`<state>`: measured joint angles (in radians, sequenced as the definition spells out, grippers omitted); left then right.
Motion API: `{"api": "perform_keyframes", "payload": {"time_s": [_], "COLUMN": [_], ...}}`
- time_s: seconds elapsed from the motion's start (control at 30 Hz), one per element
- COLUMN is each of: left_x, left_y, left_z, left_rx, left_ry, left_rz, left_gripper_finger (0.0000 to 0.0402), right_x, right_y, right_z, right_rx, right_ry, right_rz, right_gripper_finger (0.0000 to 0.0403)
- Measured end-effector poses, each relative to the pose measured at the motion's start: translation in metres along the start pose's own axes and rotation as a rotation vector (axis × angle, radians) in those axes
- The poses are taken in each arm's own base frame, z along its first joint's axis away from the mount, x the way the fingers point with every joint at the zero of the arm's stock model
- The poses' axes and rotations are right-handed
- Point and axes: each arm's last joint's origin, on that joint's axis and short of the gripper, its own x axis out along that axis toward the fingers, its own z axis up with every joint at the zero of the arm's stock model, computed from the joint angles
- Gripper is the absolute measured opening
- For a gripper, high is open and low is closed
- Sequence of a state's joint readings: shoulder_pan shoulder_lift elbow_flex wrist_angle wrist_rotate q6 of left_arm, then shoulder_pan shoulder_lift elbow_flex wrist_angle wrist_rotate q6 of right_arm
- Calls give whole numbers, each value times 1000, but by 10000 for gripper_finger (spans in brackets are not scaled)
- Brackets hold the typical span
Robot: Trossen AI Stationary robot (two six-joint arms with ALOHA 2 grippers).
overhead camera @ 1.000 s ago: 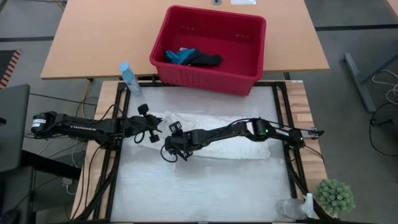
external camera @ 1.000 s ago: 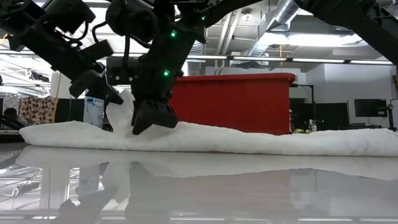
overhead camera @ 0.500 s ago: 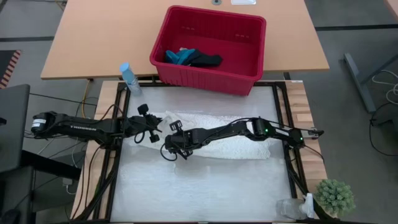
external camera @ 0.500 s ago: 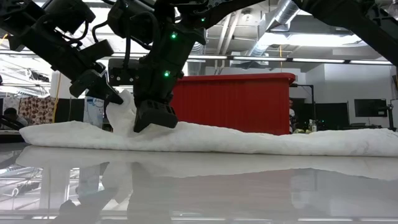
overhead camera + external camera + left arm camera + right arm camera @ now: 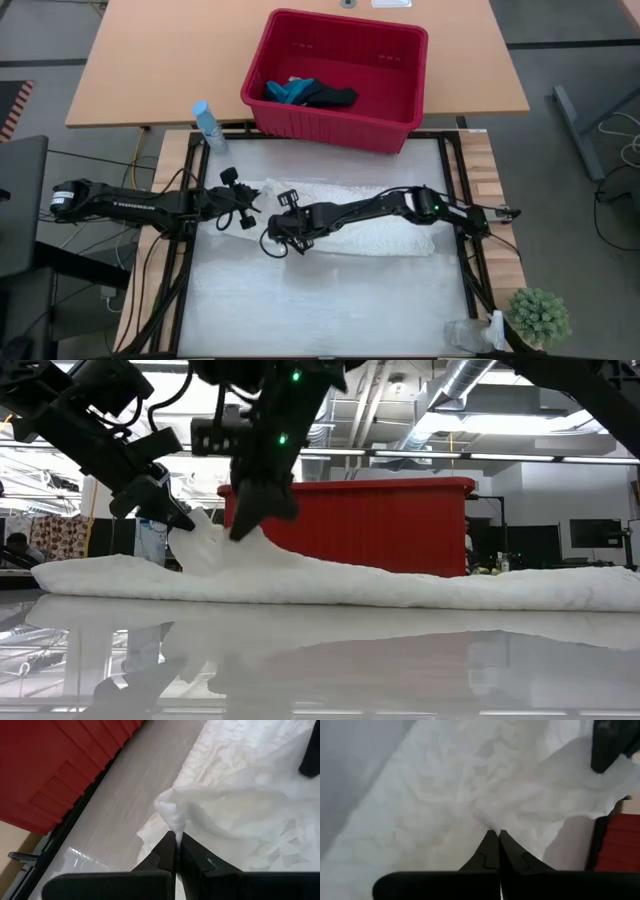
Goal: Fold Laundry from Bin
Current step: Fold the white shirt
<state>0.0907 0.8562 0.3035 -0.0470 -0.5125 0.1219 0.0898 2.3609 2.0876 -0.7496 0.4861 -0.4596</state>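
The large white lacy cloth (image 5: 350,222) of the laundry lies spread in a band across the table's middle. At the cloth's left end, my left gripper (image 5: 249,213) is shut on it. Just to the near right of it, my right gripper (image 5: 272,240) is shut on the same cloth. A teal item (image 5: 288,91) and a dark item (image 5: 331,97) lie inside the red bin (image 5: 395,100), which stands beyond the table's far edge. My left gripper pinches a bunched bit of the white cloth's left end (image 5: 172,820) between its two fingers, slanting down from the table's left. That bit (image 5: 198,532) is held raised off the table; the rest lies flat. My right gripper pinches a pucker of the cloth's top surface (image 5: 490,822) between its two fingers, a little in from the left end. It slants down from the table's right. The pinched spot (image 5: 258,540) is drawn up into a peak, while the cloth around it stays on the table.
A blue spray bottle (image 5: 206,126) stands by the table's far left corner. A small green plant (image 5: 540,316) and a clear plastic thing (image 5: 468,335) sit at the near right corner. The table's near half (image 5: 320,300) is bare.
My right gripper has shut on the white cloth and risen, drawing that spot up into a peak. The rest of the cloth has stayed flat.
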Motion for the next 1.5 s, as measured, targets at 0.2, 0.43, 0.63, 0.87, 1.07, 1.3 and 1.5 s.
{"api": "perform_keyframes", "payload": {"time_s": [0.2, 0.43, 0.63, 0.87, 1.07, 1.3, 1.5], "left_x": [0, 0, 0, 0, 1, 5, 6], "left_y": [0, 1, 1, 1, 0, -5, -6], "left_z": [0, 0, 1, 1, -2, -27, -32], "left_rx": [-5, -38, -45, -62, -93, -123, -144], "left_ry": [-3, -3, -4, -4, -8, 30, 40], "left_rz": [13, 21, 23, 23, 24, 25, 27], "left_gripper_finger": [0, 0, 0, 0, 0, 0, 0], "right_x": [-4, 8, 8, 10, 10, 18, 18], "right_y": [-25, -43, -44, -49, -57, -73, -81], "right_z": [-9, -28, -29, -33, -30, -41, -40], "right_rx": [114, 265, 299, 361, 458, 604, 634], "right_ry": [-28, 11, 15, 32, -45, -22, -60], "right_rz": [73, 206, 217, 232, 292, 266, 246], "right_gripper_finger": [14, 14, 14, 14, 18, 14, 16]}}
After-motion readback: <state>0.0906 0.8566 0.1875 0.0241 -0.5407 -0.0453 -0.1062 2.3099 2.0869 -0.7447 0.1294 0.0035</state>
